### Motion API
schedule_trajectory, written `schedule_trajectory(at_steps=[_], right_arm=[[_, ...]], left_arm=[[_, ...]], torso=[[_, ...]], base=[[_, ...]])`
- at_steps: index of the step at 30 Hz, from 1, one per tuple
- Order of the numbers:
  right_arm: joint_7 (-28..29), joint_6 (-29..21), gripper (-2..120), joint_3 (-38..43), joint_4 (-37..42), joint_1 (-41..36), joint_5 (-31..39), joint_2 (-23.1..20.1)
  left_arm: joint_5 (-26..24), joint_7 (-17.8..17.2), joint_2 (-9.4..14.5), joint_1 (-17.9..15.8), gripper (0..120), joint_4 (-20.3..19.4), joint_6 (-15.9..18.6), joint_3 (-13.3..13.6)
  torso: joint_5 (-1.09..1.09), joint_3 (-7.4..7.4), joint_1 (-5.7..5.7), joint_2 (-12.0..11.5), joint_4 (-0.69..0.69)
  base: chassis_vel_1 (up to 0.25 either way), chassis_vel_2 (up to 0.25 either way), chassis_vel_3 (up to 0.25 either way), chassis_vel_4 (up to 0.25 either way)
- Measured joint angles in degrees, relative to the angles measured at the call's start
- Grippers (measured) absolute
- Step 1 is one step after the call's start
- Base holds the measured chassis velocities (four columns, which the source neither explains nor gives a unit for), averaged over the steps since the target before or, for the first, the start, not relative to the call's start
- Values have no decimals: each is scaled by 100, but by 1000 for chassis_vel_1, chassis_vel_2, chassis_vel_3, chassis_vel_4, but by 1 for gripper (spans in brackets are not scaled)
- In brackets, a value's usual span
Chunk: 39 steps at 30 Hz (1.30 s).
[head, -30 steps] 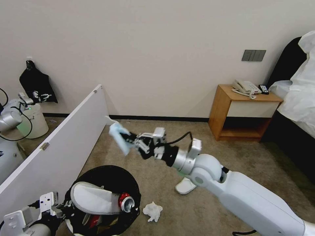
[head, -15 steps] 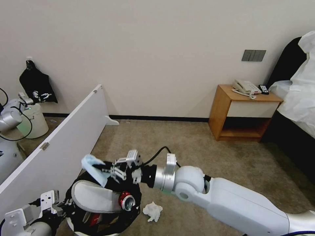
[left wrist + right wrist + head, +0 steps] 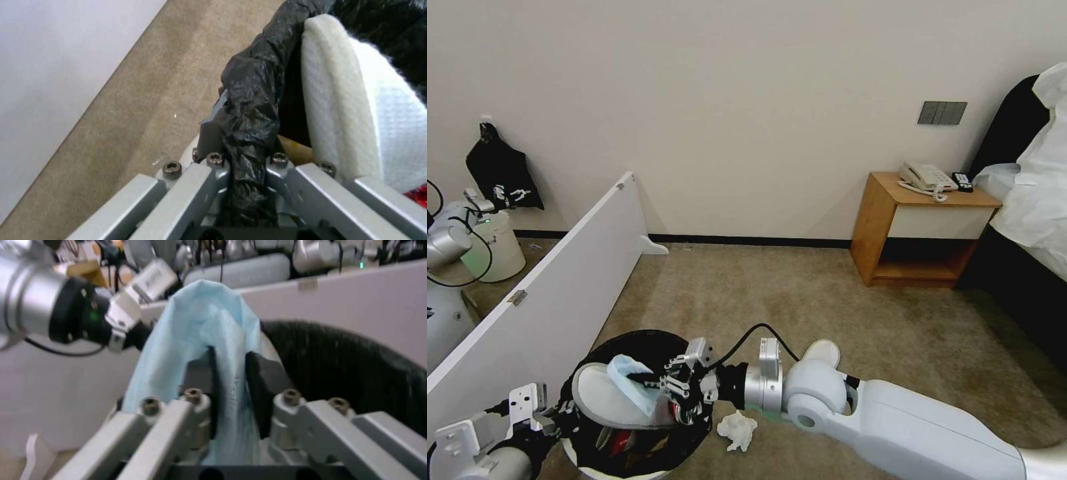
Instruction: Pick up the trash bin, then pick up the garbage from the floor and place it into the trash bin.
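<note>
The light-blue mask (image 3: 630, 385) hangs over the open mouth of the trash bin (image 3: 597, 350), between the opening fingers of the right tool (image 3: 652, 383). Directly beneath that tool, a white slipper (image 3: 602, 403) lies in the bin. The left tool (image 3: 554, 421) grips the bin's black-lined rim. A white tissue (image 3: 736, 429) lies on the floor beside the right tool's wrist.

Crinkly glossy blk plastic liner (image 3: 251, 110), waffle-cloth slipper (image 3: 356, 110)

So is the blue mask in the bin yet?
Not yet. The right pincer is opening to release the mask just over the slipper that sticks out of the trash bin.
</note>
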Motion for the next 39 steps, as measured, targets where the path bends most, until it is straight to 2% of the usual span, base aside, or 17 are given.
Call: schedule_trajectory(at_steps=[2, 3, 5, 6, 9, 10, 12, 13, 15, 16, 19, 31, 34, 38, 39], right_arm=[[49, -102, 35, 29, 27, 10, 5, -4], [49, -102, 35, 29, 27, 10, 5, -4], [86, -152, 46, 43, 33, 15, 5, 4], [86, -152, 46, 43, 33, 15, 5, 4], [102, -173, 59, 81, 49, -5, 27, 1], [102, -173, 59, 81, 49, -5, 27, 1], [103, -174, 71, 89, 49, -11, 24, -9], [103, -174, 71, 89, 49, -11, 24, -9], [97, -168, 81, 110, 49, -18, 24, -16], [97, -168, 81, 110, 49, -18, 24, -16], [52, -113, 96, 147, 60, -24, 56, -25], [-77, 121, 100, 546, 327, -304, 203, -240], [-40, 291, 100, 1139, 296, -664, 233, -280], [43, 351, 100, 1509, 209, -883, 194, -279], [116, 392, 100, 1871, 103, -1108, 140, -255]], left_arm=[[0, -3, 0, 2, 2, -3, 1, 9], [0, -3, 0, 2, 2, -3, 1, 9], [0, -9, -1, -5, 2, -12, 3, 35], [0, -9, -1, -5, 2, -12, 3, 35], [0, -13, -2, 0, 2, -13, 5, 51], [0, -13, -2, 0, 2, -13, 5, 51], [0, -14, -2, 8, 2, -13, 5, 53], [0, -14, -2, 8, 2, -13, 5, 53], [-1, -15, -2, 9, 2, -13, 6, 54], [-1, -15, -2, 9, 2, -13, 6, 54], [-5, -16, 2, 24, 2, -5, 8, 53], [-25, -24, 8, 54, 2, 34, 10, -28], [-39, -37, -13, 85, 2, 82, 10, -112], [-44, -57, -47, 83, 2, 107, 10, -164], [-36, -74, -86, 73, 2, 122, 9, -207]], torso=[[0, 0, 0, 0, 1], [0, 0, 0, 0, 1], [0, 0, 0, 0, 1], [0, 0, 0, 0, 1], [0, 0, 0, 0, 0], [0, 0, 0, 0, 0], [0, 0, 0, 0, 0], [0, 0, 0, 0, 0], [0, 0, 0, 0, 0], [0, 0, 0, 0, 0], [0, 0, 0, 0, 0], [0, 0, 0, 0, 0], [0, 0, 0, 0, 1], [0, 0, 0, 0, 1], [1, 0, 0, 0, -1]], base=[[0, 0, 0, 0], [0, 0, 0, 0], [0, 0, 0, 0], [0, 0, 0, 0], [0, 0, 0, 0], [0, 0, 0, 0], [0, 0, 0, 0], [0, 0, 0, 0], [0, 0, 0, 0], [0, 0, 0, 0], [0, 0, 0, 0], [0, 0, 0, 0], [0, 0, 0, 0], [0, 0, 0, 0], [0, 0, 0, 0]])
